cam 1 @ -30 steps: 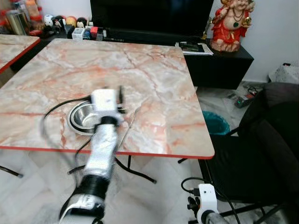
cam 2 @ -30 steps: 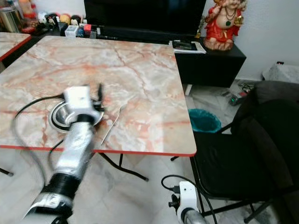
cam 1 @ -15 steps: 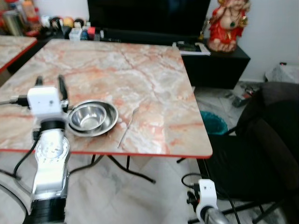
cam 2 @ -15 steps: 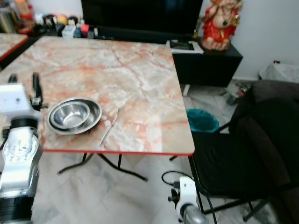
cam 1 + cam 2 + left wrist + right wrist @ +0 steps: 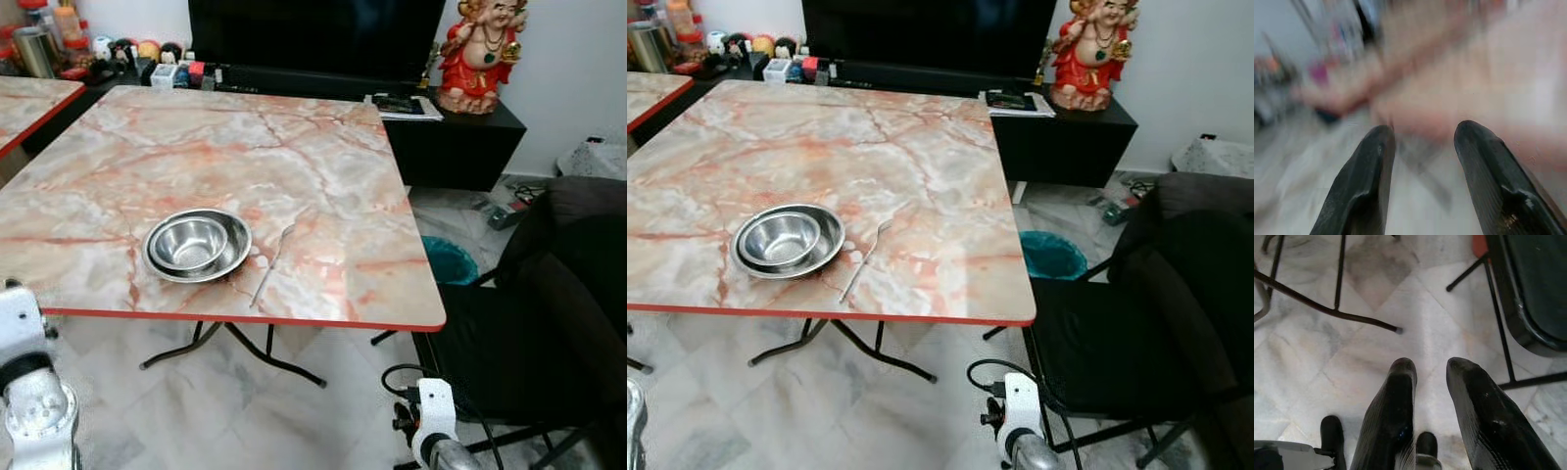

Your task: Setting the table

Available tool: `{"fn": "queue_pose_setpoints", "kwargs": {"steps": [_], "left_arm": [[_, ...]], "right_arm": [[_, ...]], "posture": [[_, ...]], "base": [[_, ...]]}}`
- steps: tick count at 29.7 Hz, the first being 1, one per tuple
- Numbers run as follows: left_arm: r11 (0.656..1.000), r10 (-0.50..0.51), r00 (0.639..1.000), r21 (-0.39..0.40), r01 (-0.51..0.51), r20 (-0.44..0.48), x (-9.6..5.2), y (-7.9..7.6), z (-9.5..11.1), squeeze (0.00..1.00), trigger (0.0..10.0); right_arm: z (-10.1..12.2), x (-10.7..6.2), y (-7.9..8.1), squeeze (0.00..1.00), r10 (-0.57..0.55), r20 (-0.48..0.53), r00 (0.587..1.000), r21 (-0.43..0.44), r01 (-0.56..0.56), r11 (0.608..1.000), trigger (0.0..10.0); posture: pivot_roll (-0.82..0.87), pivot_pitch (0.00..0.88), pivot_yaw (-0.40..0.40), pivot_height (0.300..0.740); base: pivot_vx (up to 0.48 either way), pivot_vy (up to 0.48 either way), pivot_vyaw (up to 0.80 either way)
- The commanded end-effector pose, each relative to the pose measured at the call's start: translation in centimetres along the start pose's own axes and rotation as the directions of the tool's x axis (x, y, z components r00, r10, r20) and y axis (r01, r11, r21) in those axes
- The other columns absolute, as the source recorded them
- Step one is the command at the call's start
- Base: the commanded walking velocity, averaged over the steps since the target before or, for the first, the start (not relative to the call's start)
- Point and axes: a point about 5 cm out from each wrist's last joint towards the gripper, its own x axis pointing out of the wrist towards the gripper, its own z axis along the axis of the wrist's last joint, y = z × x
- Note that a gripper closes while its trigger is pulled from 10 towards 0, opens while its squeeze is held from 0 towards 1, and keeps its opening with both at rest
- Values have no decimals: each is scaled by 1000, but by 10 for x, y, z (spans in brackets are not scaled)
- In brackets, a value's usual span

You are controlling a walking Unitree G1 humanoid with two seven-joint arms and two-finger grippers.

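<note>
Off to the side the left arm [image 5: 29,392] has dropped back from the worktop, where a second ago it hung over the bowls; its left end effector [image 5: 1422,147] now shows its two black fingers parted with nothing between them, the background a blur. The right end effector [image 5: 1427,382] hangs low over the tiled floor [image 5: 1415,318] beside the black chair [image 5: 549,323], fingers a little apart and empty too. So I judge the place setting to be laid down and let go, with more pieces perhaps to fetch. On the marble worktop [image 5: 323,166], near its front edge, sit two steel bowls [image 5: 196,245], one nested inside the other, and just beside them to the right lies one slim utensil [image 5: 270,267], too thin to name for sure. Farther back stand one dark screen [image 5: 313,34] and one red figurine [image 5: 480,54].
</note>
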Motion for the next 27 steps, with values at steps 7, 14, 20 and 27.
{"fn": "queue_pose_setpoints", "kwargs": {"steps": [7, 14, 20, 27], "left_arm": [[976, -214, 870, -54, 213, -443, -34, -34, -82, 0, 10000], [745, -637, 623, -155, 648, -454, -74, -105, -89, 0, 10000], [681, -690, 551, -165, 713, -469, -83, -127, -85, 0, 10000], [641, -721, 507, -175, 747, -472, -90, -138, -84, 0, 10000]], "right_arm": [[0, 0, -3, 0, -19, 0, 1000, 17, 19, 1000, 10000], [-1, 0, -1, 0, -17, -8, 1000, 14, 17, 1000, 10000], [-1, 0, -2, 0, -26, -5, 1000, 8, 27, 1000, 10000], [-4, -2, -5, 0, -46, -8, 999, 13, 46, 999, 10000]], "posture": [[49, 0, -70, 705], [43, 0, -65, 705], [17, 0, -49, 705], [5, 0, -38, 705]], "base": [[0, 0, 0], [0, 58, 0], [0, 468, 0], [0, 438, 0]]}}
